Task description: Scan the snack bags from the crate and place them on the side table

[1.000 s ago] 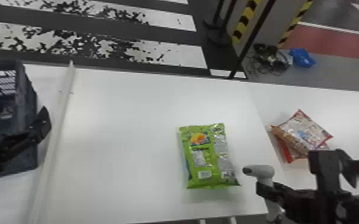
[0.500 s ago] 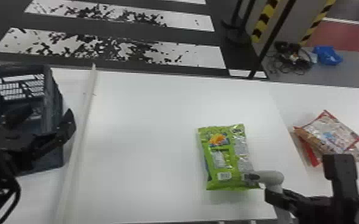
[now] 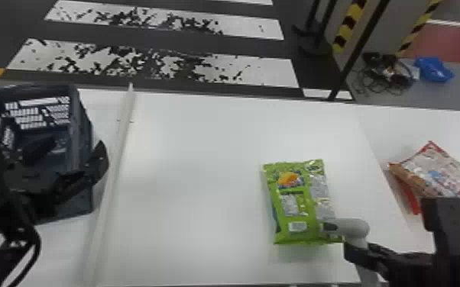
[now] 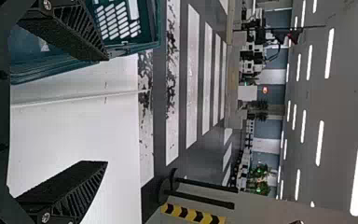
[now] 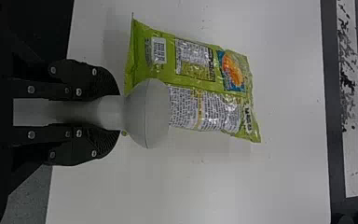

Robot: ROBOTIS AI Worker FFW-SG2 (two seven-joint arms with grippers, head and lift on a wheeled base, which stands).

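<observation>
Green snack bag [image 3: 298, 206] lies on the worktop [image 3: 202, 152], barcode [image 5: 158, 50] up. A scan could miss, the scanner [image 5: 151, 114] sitting off to the label's side; lowered, it might nudge the bag. The right hand [image 5: 115, 113] is clamped round the scanner's handle; the left hand [image 4: 106, 111], near the crate [image 3: 84, 141], is empty, fingers wide apart.

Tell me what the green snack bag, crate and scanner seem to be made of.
Green snack bag: thin, glossy plastic film, perhaps foil-lined; it creases and catches bright glints.
Crate: probably rigid moulded plastic, dark, with slots through its wall.
Scanner: likely hard plastic, smooth, matt grey, a fine seam around its head.
</observation>
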